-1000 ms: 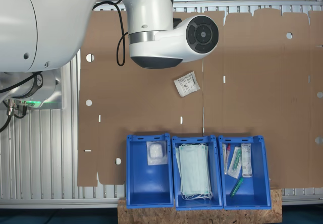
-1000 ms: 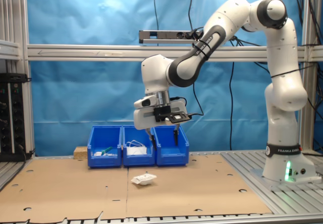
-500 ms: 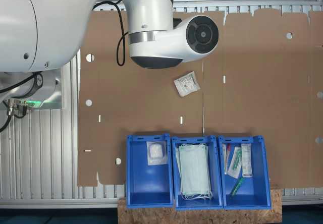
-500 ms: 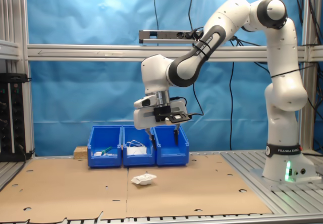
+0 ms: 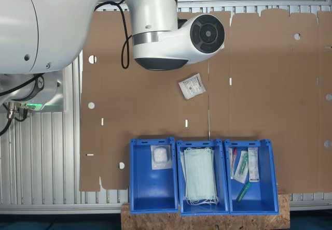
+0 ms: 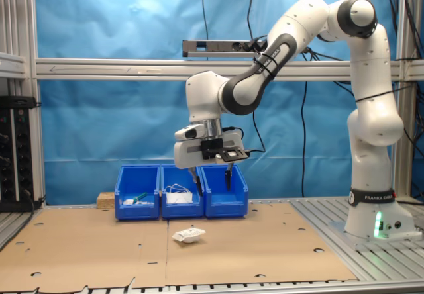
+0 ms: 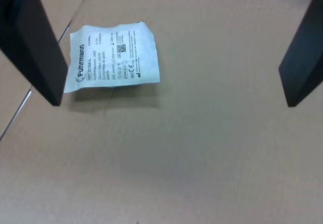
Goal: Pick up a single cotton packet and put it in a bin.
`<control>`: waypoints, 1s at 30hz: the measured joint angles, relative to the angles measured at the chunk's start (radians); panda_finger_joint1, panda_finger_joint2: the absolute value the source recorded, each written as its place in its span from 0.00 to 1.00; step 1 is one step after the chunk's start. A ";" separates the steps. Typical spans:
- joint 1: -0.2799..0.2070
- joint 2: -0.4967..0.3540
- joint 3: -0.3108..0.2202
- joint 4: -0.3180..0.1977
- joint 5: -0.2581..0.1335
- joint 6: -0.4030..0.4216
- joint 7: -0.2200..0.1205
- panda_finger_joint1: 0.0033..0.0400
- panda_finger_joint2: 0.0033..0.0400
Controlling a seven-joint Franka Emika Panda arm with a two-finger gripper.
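Note:
The cotton packet (image 5: 192,87) (image 6: 189,235) (image 7: 113,57), a small white square with dark print, lies flat on the brown cardboard in front of the bins. My gripper (image 6: 212,183) (image 7: 173,102) hangs open well above the cardboard, a little to one side of the packet, with nothing between its dark fingers (image 7: 35,47). The bin (image 5: 153,188) (image 6: 232,201) is the blue one at the first exterior view's left end of the row and the second exterior view's right end. A plainer white packet (image 5: 161,157) lies in it.
Two more blue bins stand in the row: the middle one (image 5: 179,188) (image 6: 180,204) holds pale green masks, the end one (image 5: 259,188) (image 6: 138,204) holds syringes and tubes. A chipboard block (image 5: 205,220) sits behind them. The arm's base (image 6: 374,221) stands on the metal table beside the cardboard.
The hand has turned and shifted slightly above the cardboard. The cotton packet and the bins have not moved.

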 joint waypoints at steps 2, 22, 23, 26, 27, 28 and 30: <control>0.000 0.000 0.000 0.000 -0.011 0.008 0.000 1.00 1.00; 0.000 0.037 -0.006 0.017 -0.074 0.103 -0.045 1.00 1.00; 0.000 0.041 -0.007 0.019 -0.075 0.106 -0.048 1.00 1.00; 0.000 0.055 -0.013 0.024 -0.079 0.113 -0.057 1.00 1.00; 0.000 0.059 -0.016 0.026 -0.081 0.115 -0.059 1.00 1.00; 0.000 0.064 -0.018 0.028 -0.085 0.117 -0.061 1.00 1.00; 0.000 0.074 -0.023 0.031 -0.097 0.122 -0.065 1.00 1.00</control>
